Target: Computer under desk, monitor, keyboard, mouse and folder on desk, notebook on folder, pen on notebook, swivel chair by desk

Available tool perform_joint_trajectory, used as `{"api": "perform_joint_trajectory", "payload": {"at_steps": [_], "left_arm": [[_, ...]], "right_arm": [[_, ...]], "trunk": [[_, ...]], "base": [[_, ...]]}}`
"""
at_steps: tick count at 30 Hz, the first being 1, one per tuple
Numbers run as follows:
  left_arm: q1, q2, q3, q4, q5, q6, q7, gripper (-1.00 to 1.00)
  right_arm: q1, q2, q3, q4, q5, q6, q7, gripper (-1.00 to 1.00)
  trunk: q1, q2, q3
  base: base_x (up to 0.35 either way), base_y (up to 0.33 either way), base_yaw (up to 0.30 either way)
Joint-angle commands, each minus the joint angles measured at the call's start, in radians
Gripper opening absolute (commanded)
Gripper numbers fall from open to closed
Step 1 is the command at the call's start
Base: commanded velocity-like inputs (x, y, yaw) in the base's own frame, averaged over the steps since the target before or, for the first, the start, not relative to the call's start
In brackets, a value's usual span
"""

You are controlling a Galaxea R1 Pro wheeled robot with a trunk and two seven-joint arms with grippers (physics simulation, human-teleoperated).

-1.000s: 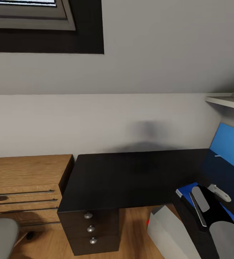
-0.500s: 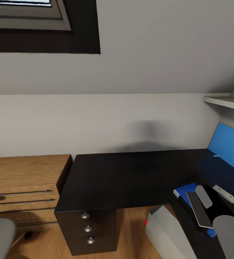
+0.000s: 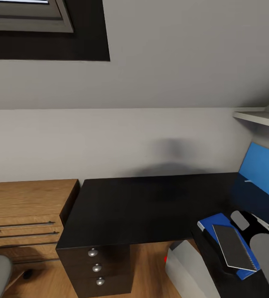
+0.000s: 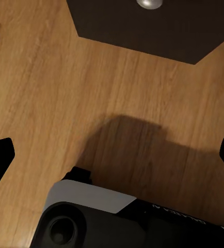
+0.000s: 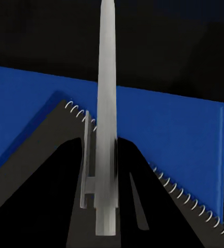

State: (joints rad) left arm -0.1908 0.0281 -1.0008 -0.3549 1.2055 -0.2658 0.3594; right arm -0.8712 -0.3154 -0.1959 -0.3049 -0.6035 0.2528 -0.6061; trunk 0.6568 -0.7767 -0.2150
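the pen (image 5: 106,103), a thin silvery-white stick, is sitting pinched between the right gripper's (image 5: 108,199) closed fingers, its long axis pointing straight out past them over the dark spiral-bound notebook (image 3: 234,246). that notebook is lying on the blue folder (image 3: 214,219) on the black desk (image 3: 138,203). the left gripper's (image 4: 112,155) fingers are spreading wide over the wood floor (image 4: 50,88).

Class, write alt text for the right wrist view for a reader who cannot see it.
A silvery pen held in the right gripper points out over a dark spiral-bound notebook, which lies on a bright blue folder on the black desk.
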Motion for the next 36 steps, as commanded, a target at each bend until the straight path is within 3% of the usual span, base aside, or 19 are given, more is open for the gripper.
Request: {"api": "perform_joint_trajectory", "payload": {"at_steps": [1, 11, 17, 36], "left_arm": [[-0.001, 0.001, -0.009, -0.003, 0.008, -0.004, 0.006, 1.00], [-0.001, 0.003, 0.001, -0.005, 0.010, -0.024, 0.011, 1.00], [-0.001, 0.000, 0.001, -0.006, 0.012, -0.069, 0.012, 1.00], [-0.001, 0.000, -0.001, -0.006, 0.013, -0.073, 0.011, 1.00]], "right_arm": [[-0.004, -0.001, 0.000, 0.005, -0.004, 0.006, 0.000, -1.00], [-0.022, -0.012, 0.000, 0.036, -0.004, 0.078, 0.015, -1.00], [-0.023, -0.011, 0.000, 0.038, -0.004, 0.080, 0.015, -1.00], [-0.023, 0.003, 0.001, 0.037, 0.001, 0.073, 0.017, -1.00]], "trunk": [[0.000, -0.001, -0.002], [0.000, -0.001, -0.002], [0.023, -0.043, -0.020], [0.096, -0.176, -0.080]], "base": [[0.003, -0.002, 0.000], [0.000, 0.000, 0.000], [0.000, 0.000, 0.000], [0.000, 0.000, 0.000]]}}
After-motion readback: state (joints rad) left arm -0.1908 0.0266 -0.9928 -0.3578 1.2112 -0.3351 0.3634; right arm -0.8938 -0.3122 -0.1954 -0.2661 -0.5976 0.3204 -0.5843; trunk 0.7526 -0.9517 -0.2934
